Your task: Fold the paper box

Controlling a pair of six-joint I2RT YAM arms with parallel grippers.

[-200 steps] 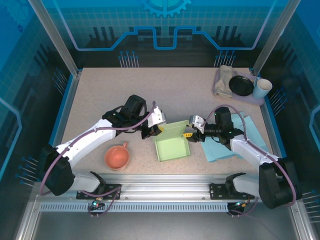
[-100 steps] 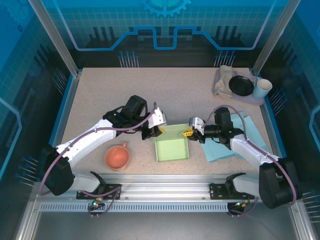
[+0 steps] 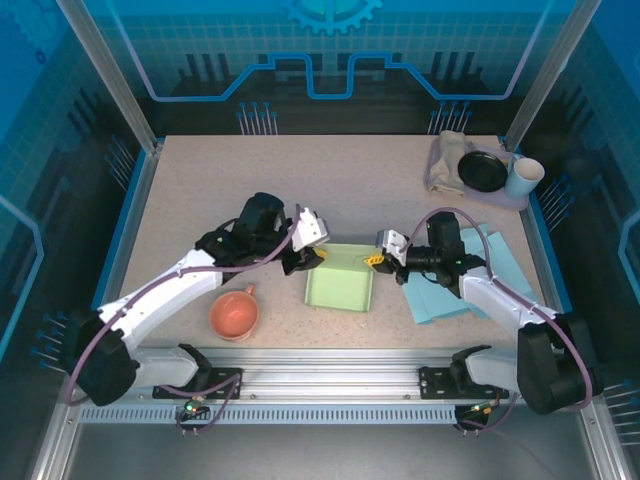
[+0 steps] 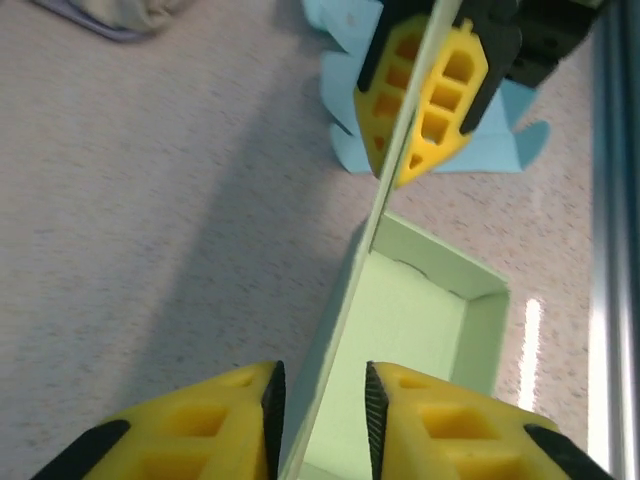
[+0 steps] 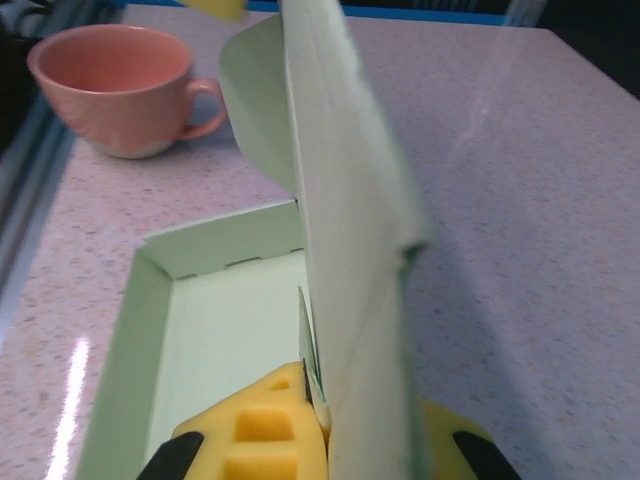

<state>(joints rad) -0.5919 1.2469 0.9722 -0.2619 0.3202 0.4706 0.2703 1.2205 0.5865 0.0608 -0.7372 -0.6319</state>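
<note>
Right gripper [image 3: 375, 262]: my jaws are pressed together on the upright lid panel [image 5: 340, 180] of the paper box [image 3: 340, 288]. In the right wrist view my yellow fingers [image 5: 260, 440] clamp the panel's lower corner from both sides. The left wrist view shows the same grip [image 4: 400, 165] from the opposite end, with the panel's edge [image 4: 390, 190] running between the pads.

Left gripper [image 3: 318, 255]: my jaws are spread a little. The yellow fingers [image 4: 200, 430] stand either side of the same panel at its other end, and a narrow gap shows on each side. I find no pinch here.

Paper box: pale green, near the middle of the table [image 3: 300, 180], between my two grippers. Its tray [image 4: 420, 320] lies flat with the side walls standing. The lid panel rises from the far long side, roughly upright.

Surroundings: a pink cup [image 3: 234, 315] sits on the table near my left arm, apart from the box. Blue paper sheets [image 3: 470, 280] lie flat under my right arm, just beside the box. At the far right corner a lavender tray [image 3: 436, 185] carries a cloth [image 3: 450, 152], a black dish [image 3: 483, 170] and a light blue cup [image 3: 523, 177].
</note>
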